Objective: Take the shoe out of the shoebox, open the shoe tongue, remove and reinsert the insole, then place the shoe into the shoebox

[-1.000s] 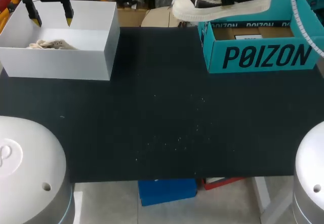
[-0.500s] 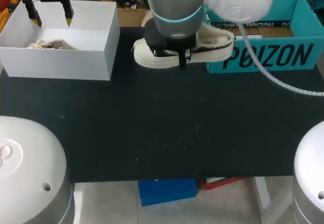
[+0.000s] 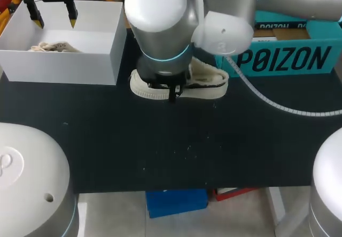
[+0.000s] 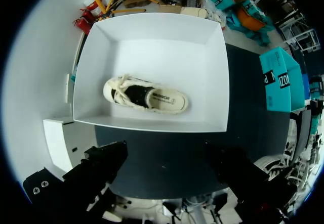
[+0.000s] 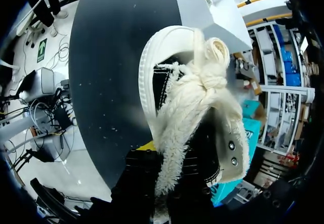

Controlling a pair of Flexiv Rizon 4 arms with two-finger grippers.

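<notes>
Right arm [image 3: 160, 28] over cream shoe [image 3: 206, 84], teal shoebox [image 3: 283, 60] behind, white box [image 3: 64, 68] left

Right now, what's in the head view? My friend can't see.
The right end effector holds a cream shoe at the black table, between a white box and a teal shoebox. The left end effector hangs open.

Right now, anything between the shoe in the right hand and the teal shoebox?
Nothing visible. The shoe is close by the teal shoebox, at its near left corner, with only bare black mat around. The box's own wall must be cleared; the right arm hides part of its opening.
</notes>
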